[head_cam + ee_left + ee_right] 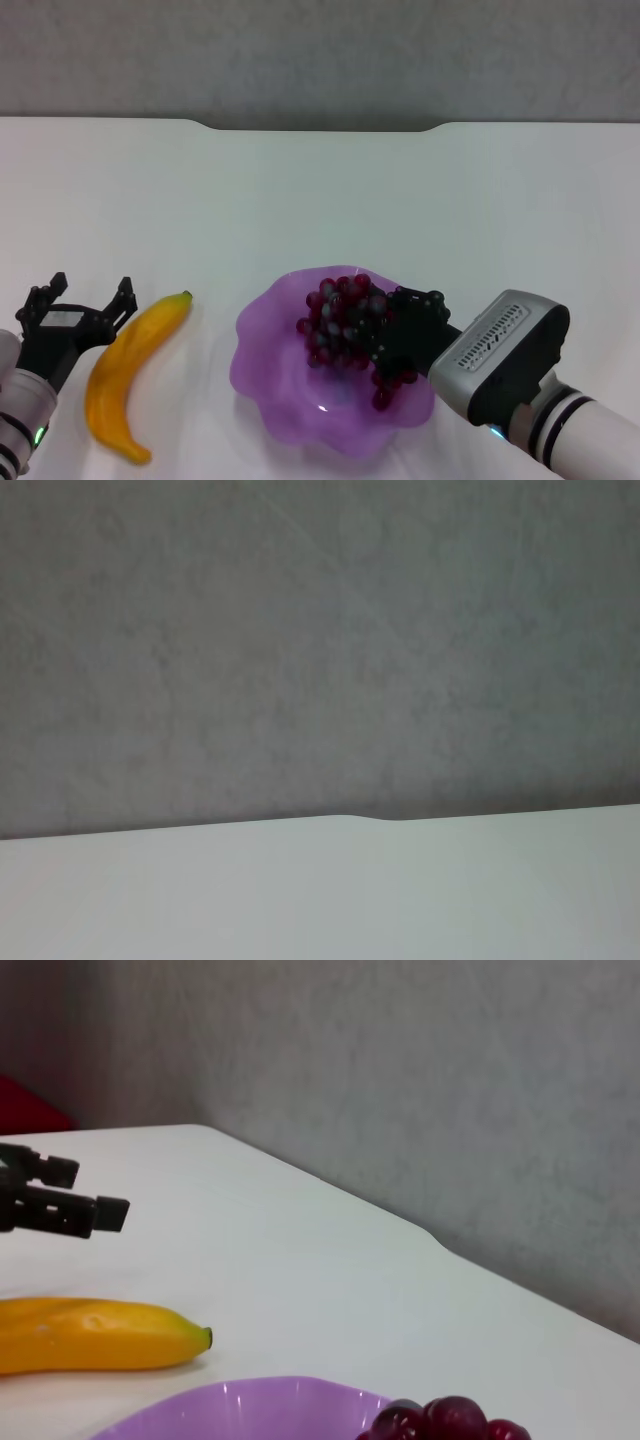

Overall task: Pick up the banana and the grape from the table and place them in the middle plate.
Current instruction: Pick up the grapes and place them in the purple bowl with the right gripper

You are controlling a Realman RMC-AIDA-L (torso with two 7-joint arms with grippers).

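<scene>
While my right gripper [385, 335] reaches in from four o'clock, its jaws are clamped on the dark red-purple grape bunch [340, 325], which sits inside the translucent purple scalloped plastic plate [270, 380] at the near middle of the white surface [320, 190]. My left gripper [85, 300] hovers at eight o'clock, jaws apart, just beside the curved yellow-orange banana [130, 370] lying on the surface at nine o'clock of the plate.

The banana [125, 376] is yellow-orange with a small greenish stem tip. The grape [340, 320] bunch is dark red-purple, some berries frosted pale. The middle plate [270, 375] is translucent purple. The table [320, 200] is plain white, and the wall [320, 55] past its far edge is mottled grey.
</scene>
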